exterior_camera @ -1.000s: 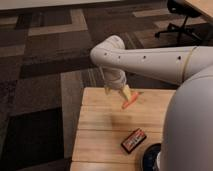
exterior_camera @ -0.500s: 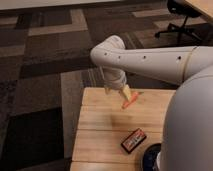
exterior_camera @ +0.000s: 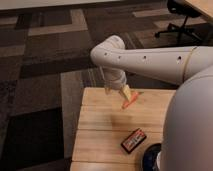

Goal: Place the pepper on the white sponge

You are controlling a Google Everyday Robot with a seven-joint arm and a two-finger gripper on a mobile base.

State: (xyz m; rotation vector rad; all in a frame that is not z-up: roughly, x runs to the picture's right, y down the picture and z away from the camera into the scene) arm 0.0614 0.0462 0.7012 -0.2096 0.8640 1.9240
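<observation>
**A:** What takes up most of the view?

**B:** A dark patterned carpet [exterior_camera: 45,65]. At the right is the robot's rounded white body [exterior_camera: 192,130]. Its white arm [exterior_camera: 150,62] reaches left and bends down over a pale wooden bench [exterior_camera: 100,125].

**A:** And the end effector?

**B:** The end effector [exterior_camera: 123,91] hangs over the back of the bench. It is partly open.

**A:** What is on the bench?

**B:** A black-and-red packet [exterior_camera: 133,140] lies near the front. The small orange pepper [exterior_camera: 130,102] sits tilted at the end effector's tip, well apart from the packet. I cannot tell whether it is held or resting there.
</observation>
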